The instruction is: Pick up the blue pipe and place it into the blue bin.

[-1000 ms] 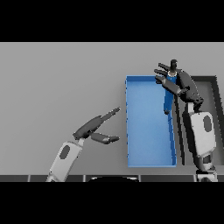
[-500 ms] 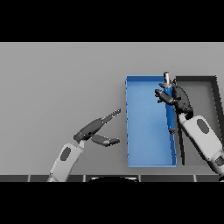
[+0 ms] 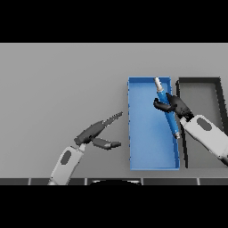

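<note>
**Pipe held over the bin's right side**

The blue pipe (image 3: 165, 107) is gripped near its middle by the right hand (image 3: 173, 105), fingers curled round it. Its long axis is seen running along the blue bin (image 3: 147, 133), close to the right wall, its pale end near the far rim. Open floor is left to the bin's left (whether the pipe touches bottom cannot be told). The left hand (image 3: 99, 133) is held relaxed and apart over the grey bench (image 3: 58, 89). A dark bin (image 3: 202, 89) is set just beside.
</note>
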